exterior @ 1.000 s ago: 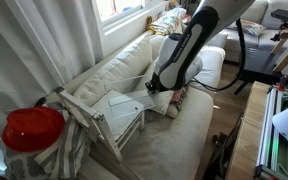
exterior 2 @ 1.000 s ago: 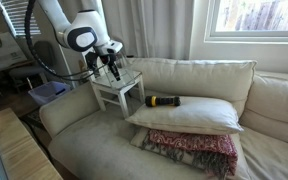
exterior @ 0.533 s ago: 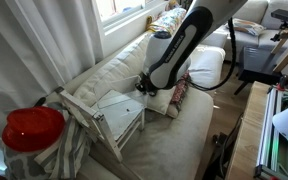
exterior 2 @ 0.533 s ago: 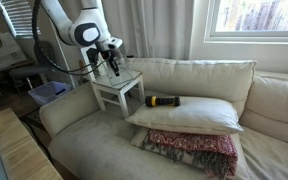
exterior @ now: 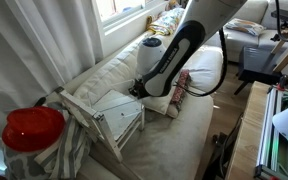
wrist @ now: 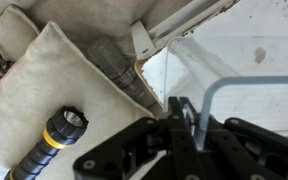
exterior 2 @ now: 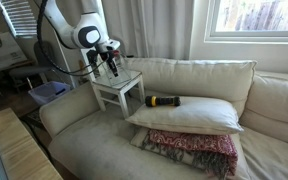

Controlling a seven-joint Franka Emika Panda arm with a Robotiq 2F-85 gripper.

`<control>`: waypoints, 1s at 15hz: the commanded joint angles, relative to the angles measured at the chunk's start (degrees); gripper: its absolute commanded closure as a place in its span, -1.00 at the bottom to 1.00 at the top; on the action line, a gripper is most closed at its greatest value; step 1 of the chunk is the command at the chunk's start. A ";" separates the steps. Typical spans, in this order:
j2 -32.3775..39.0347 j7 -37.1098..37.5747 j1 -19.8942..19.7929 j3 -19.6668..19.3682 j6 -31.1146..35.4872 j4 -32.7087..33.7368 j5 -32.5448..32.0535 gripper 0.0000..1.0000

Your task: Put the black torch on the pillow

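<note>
In an exterior view: black torch [exterior 2: 163, 101] lies on its side on the pillow [exterior 2: 199, 117], on the top face toward the edge nearest the white chair [exterior 2: 117, 90]. Gripper [exterior 2: 111, 70] hangs over the chair's seat, well apart from the torch. The jaws are too small here to judge. Red-patterned throw [exterior 2: 194, 150] sits under the pillow's front edge.

In an exterior view: arm [exterior: 179, 45] reaches down across the sofa [exterior: 124, 60] and no torch shows, presumably hidden behind it. Gripper [exterior: 137, 90] is by the chair's far edge.

Wrist view: fingers are nearly together with the wall of a clear container between them. Torch [wrist: 46, 148] rests on the pillow [wrist: 54, 75] near its corner, yellowish lens end toward the chair, clear of the gripper [wrist: 182, 112]. Only this view settles the jaws. The whole pillow shows only in an exterior view.

Handling, judged: torch is rigid, ribbed and probably light. It is round — apt to roll on hard tops — though the soft pillow cradles it. Best hold is across the barrel at mid-length.
</note>
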 commanded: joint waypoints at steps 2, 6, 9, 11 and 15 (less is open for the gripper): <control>1.59 4.83 1.98 -2.32 -0.65 3.05 -2.21 0.10; -1.69 7.93 5.78 -6.77 -1.02 1.11 -4.02 -0.51; -5.12 10.26 8.82 -10.96 -3.29 -1.65 -6.13 -0.94; -8.94 9.82 8.59 -10.93 -3.76 -4.38 -7.65 -1.00; -19.23 -1.49 3.60 -5.05 -2.00 -12.82 -13.21 -1.00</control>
